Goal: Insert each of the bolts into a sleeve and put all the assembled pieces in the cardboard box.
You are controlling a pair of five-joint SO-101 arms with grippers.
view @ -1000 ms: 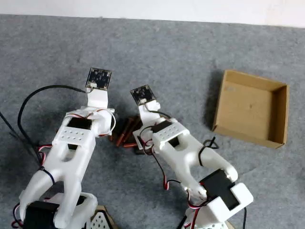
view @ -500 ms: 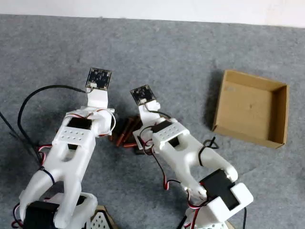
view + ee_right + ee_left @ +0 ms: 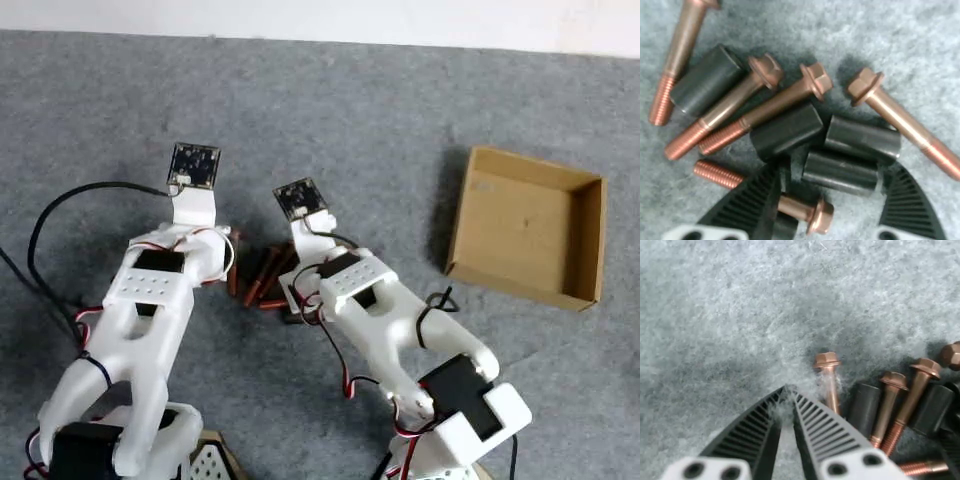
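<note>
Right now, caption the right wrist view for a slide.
Open right gripper straddles a black sleeve amid scattered copper bolts.

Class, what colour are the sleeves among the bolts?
The sleeves are dark grey-black, clearest in the right wrist view.

grey felt mat (image 3: 350,110), white wall (image 3: 400,18) behind

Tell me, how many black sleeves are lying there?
5 black cylindrical sleeves: one beside the outermost copper bolt, one mid-pile, two side by side near the right end effector, one partly under its left finger. Others may be hidden.
</note>
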